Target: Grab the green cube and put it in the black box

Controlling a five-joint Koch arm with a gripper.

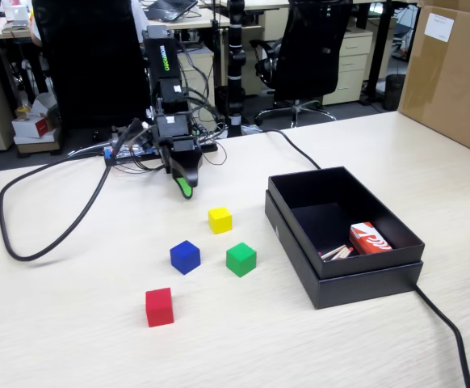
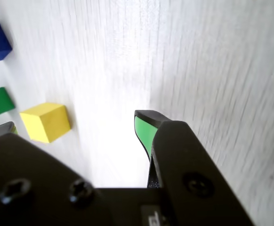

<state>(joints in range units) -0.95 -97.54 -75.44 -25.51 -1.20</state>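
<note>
A: Start at the claw point(image 1: 186, 189). Is it released or clenched?

B: I cannot tell. In the fixed view it points down at the table point(image 1: 73, 339) near the back edge, and only one green-lined tip shows. The wrist view shows the right tip plainly; the other jaw barely peeks in at the left edge, so the gap between them cannot be read. It carries nothing that I can see.

A: What sits nearest it?

B: The yellow cube point(image 1: 220, 219), just in front of the tip in the fixed view. That is my main worry: it lies between the claw and the green cube point(image 1: 241, 259), so a straight reach could knock it or grab it by mistake.

A: Anything else?

B: The blue cube point(image 1: 185, 256) stands near the green one, on its left in the fixed view. A wide jaw coming down could nudge either and spoil the grip. The red cube point(image 1: 159, 306) is farther toward the front edge, out of the way.

A: And the green cube itself?

B: Free on the table, well apart from the claw, beyond the yellow one and near the left wall of the black box point(image 1: 286, 224), outside it.
</note>
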